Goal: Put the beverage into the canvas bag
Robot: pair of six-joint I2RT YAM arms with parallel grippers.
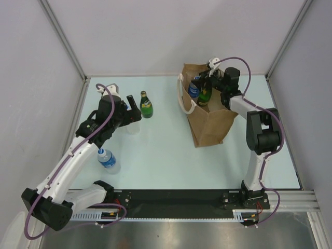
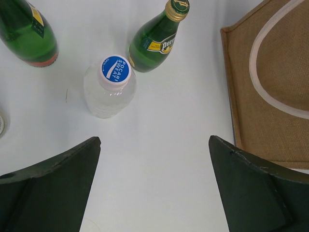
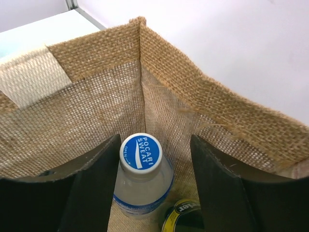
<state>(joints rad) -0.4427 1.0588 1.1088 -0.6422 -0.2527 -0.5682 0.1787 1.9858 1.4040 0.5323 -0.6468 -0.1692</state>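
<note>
- Tan burlap canvas bag (image 1: 210, 127) stands upright on the pale tabletop (image 1: 166, 155), right of centre, mouth open upward.
- Right pincer (image 3: 154, 145) is down inside the bag mouth, jaws spread either side of the bagged Pocari bottle (image 3: 140, 152). One jaw sits at the cap's edge; the other shows a strip of burlap btw itself and the bottle, so prob. no pinch.
- That bottle is inside the bag, upright, blue cap up, long axis vertical, i.e. roughly square to the pincer's near-level approach. A dark-capped green bottle (image 3: 181, 212) stands just beside it in the bag.
- Key relation: the bottle lies ahead of the right jaws, w/ bag walls close around.
- Judged next move for this arm is to withdraw straight up along the bottle's axis. Sideways drift could snag the cap or the burlap wall and tip the bottle.
- Left pincer (image 2: 154, 140) hovers over the tabletop, jaws wide apart, holding nothing.
- Ahead of it stands the loose Pocari bottle (image 2: 110, 87), upright, cap up, slightly left of the pincer's centre line. The Perrier bottle (image 2: 154, 41) is just beyond.
- Loose bottles are nearer the left arm; the bag is nearer the right arm.
</note>
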